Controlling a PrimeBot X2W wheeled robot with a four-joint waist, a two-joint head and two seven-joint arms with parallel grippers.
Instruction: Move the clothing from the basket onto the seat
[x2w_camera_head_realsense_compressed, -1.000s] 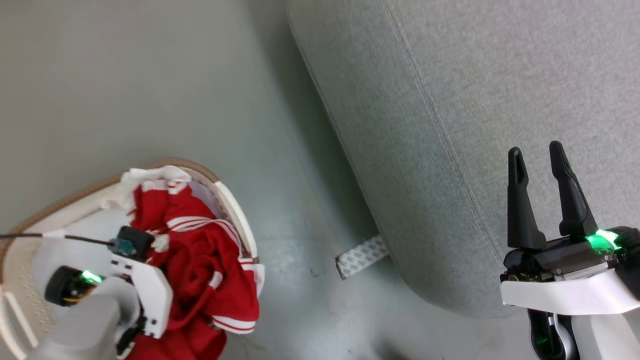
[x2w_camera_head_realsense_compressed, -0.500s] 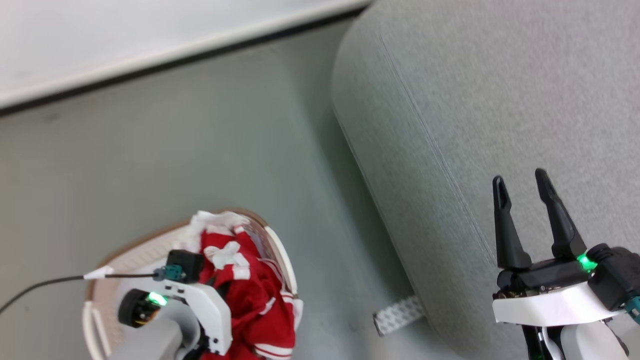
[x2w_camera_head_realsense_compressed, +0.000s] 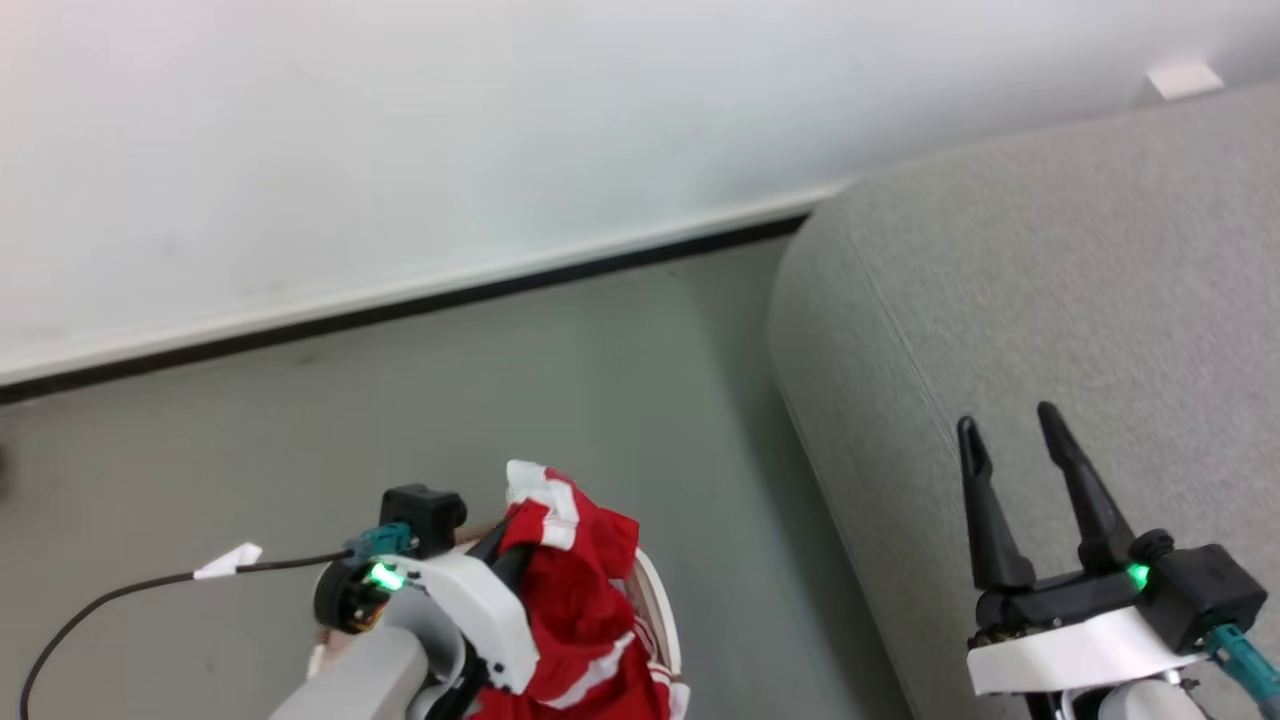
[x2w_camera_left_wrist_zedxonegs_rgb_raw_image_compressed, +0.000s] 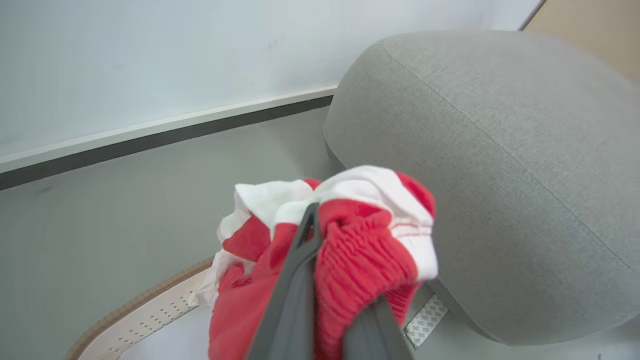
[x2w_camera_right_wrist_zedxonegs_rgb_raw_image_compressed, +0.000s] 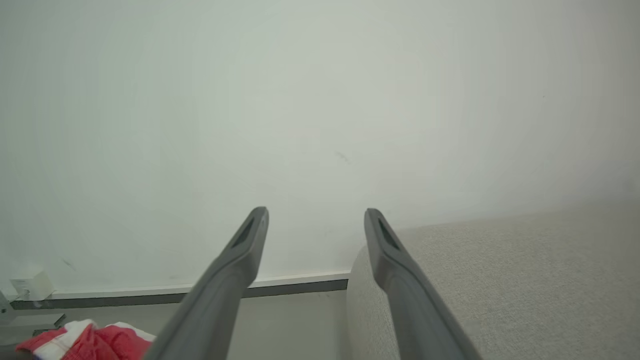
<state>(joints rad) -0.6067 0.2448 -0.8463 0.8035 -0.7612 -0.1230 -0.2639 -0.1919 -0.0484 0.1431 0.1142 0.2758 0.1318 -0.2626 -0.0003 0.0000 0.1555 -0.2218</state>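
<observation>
As the head camera has tipped up over the last second, bringing wall and dark skirting into view, entries run left to right.

1. Cable (x2w_camera_head_realsense_compressed: 120, 590): thin, black, white tag, running to my left wrist.
2. Left gripper (x2w_camera_left_wrist_zedxonegs_rgb_raw_image_compressed: 325, 280): long dark fingers clamped on a bunch of cloth. A second ago it was down among the red heap in the basket; now it is raised with the catch.
3. Clothing (x2w_camera_left_wrist_zedxonegs_rgb_raw_image_compressed: 360, 240): bright red knit, ribbed and gathered at the pinch, with white trim and stripes. It is soft, crumpled and without fixed shape. The bunch sits above the rim, its tail trailing down towards the basket. I judge the pick made and the carry due next. Whether more garments lie below, I cannot tell.
4. Basket (x2w_camera_left_wrist_zedxonegs_rgb_raw_image_compressed: 145, 310): cream plastic, perforated wall, brown rim, curved. It stands on the floor just beside the seat.
5. Floor (x2w_camera_head_realsense_compressed: 560, 380): smooth, grey-green.
6. Patterned strip (x2w_camera_left_wrist_zedxonegs_rgb_raw_image_compressed: 425, 320): flat, pale, poking from under the seat's base.
7. Seat (x2w_camera_head_realsense_compressed: 1050, 300): light grey woven upholstery, rounded edge, stitched seam. No garment lies on the visible part.
8. Right gripper (x2w_camera_head_realsense_compressed: 1008, 420): two tapered dark fingers parted, nothing between them, hovering over the seat.
</observation>
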